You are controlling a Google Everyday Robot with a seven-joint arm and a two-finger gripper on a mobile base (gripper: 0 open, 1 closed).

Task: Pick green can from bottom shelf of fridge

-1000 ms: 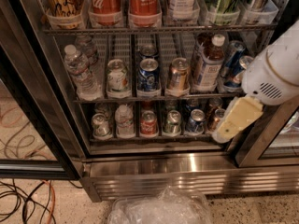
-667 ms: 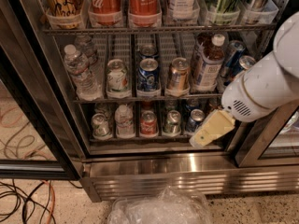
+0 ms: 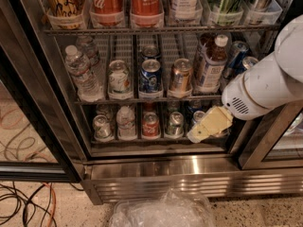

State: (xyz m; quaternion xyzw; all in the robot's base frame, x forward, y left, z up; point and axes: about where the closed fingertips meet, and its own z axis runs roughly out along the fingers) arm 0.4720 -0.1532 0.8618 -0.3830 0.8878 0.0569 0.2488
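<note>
The fridge (image 3: 189,183) stands open, with wire racks above a ribbed steel base. On the bottom shelf (image 3: 137,140) a row of cans stands in lanes. A dark green can (image 3: 175,124) with a silver top stands right of a red can (image 3: 150,125). Further left are a pale bottle (image 3: 126,122) and a silver-topped can (image 3: 102,127). My gripper (image 3: 202,129), cream-coloured on a white arm (image 3: 265,84), hangs at the shelf's right front. It is just right of the green can and not touching it. It covers part of a bluish can (image 3: 197,117).
The middle rack holds a water bottle (image 3: 81,72), several cans and a brown bottle (image 3: 210,65). Cola cans (image 3: 144,4) stand on the top rack. Black door frames stand left (image 3: 45,126) and right (image 3: 265,141). A clear plastic bag (image 3: 161,212) and cables (image 3: 23,202) lie on the floor.
My gripper and arm have moved left along the front of the bottom shelf, from its right end toward the green can. The cans have not moved.
</note>
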